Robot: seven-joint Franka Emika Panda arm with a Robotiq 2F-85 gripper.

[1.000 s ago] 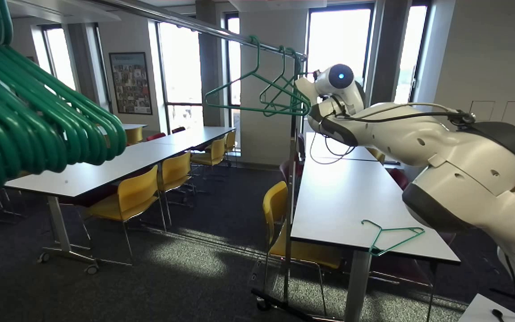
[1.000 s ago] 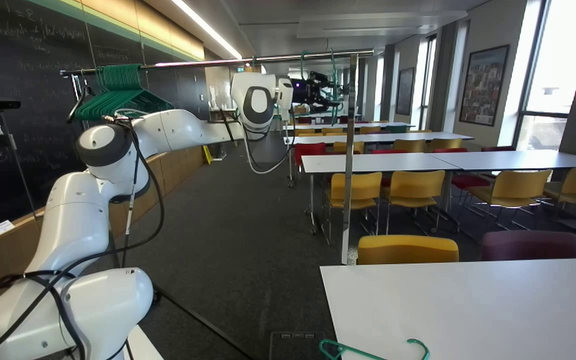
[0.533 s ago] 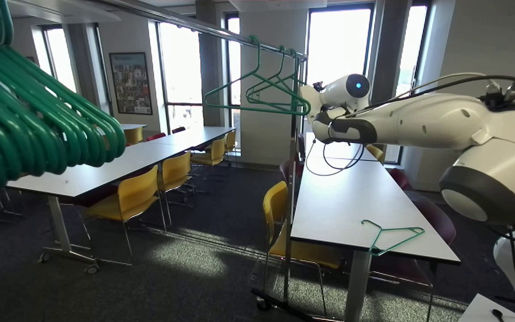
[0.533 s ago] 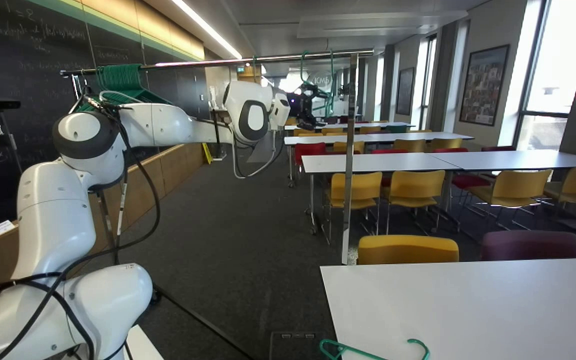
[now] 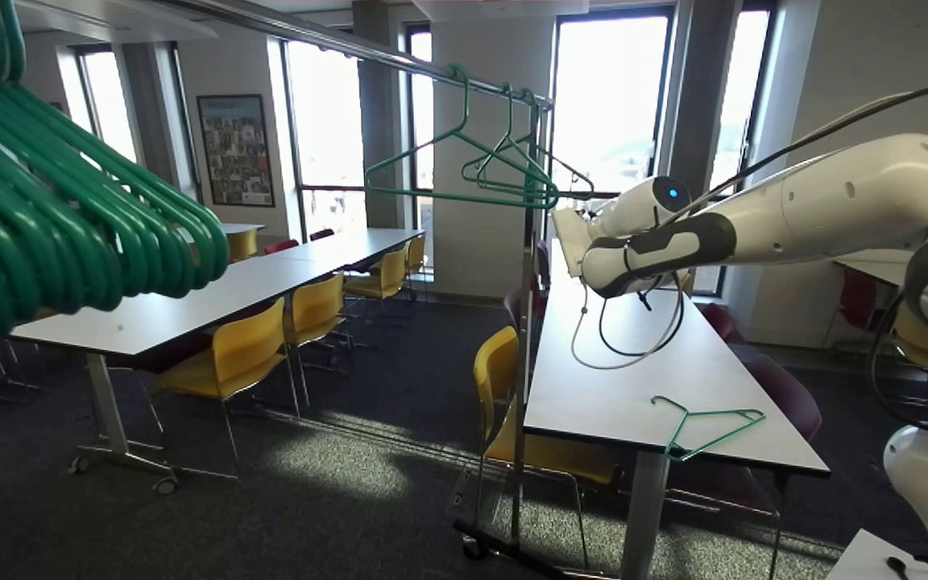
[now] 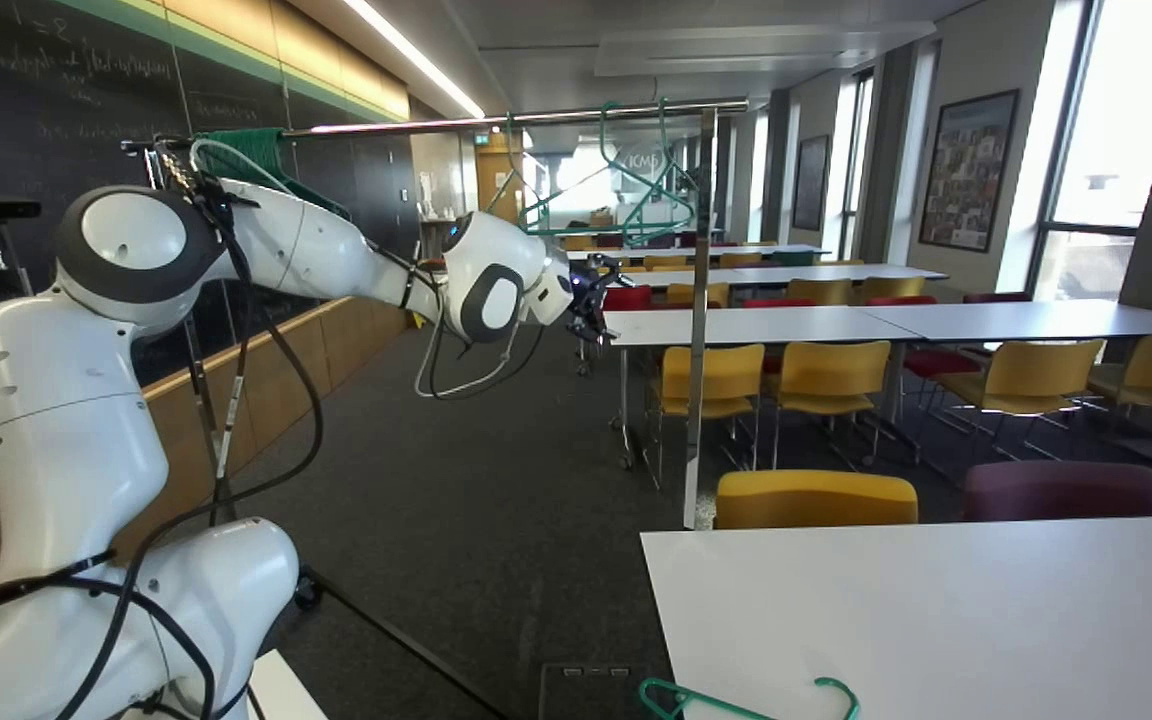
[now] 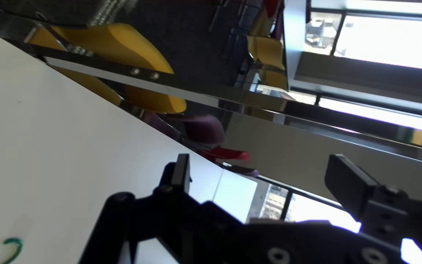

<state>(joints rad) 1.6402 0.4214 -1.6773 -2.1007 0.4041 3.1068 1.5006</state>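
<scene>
Exterior views both showed slender green hangers (image 5: 472, 198) hung by their hooks from a metal rail (image 6: 386, 127), above the fingers (image 7: 350, 183), which were spread wide with nothing between them. Glossy and probably moulded plastic, the hangers seemed light, stiff, slick and apt to swing, with the neck below a hook the likely best hold. A single hanger (image 5: 686, 414) lay on a smooth white surface (image 5: 593, 395), one corner poking past the edge. Farther out, a dense bunch (image 5: 69, 209) crowded the rail's other end, and curved yellow chairs (image 6: 816, 500) stood on dark carpet (image 6: 436, 480).
</scene>
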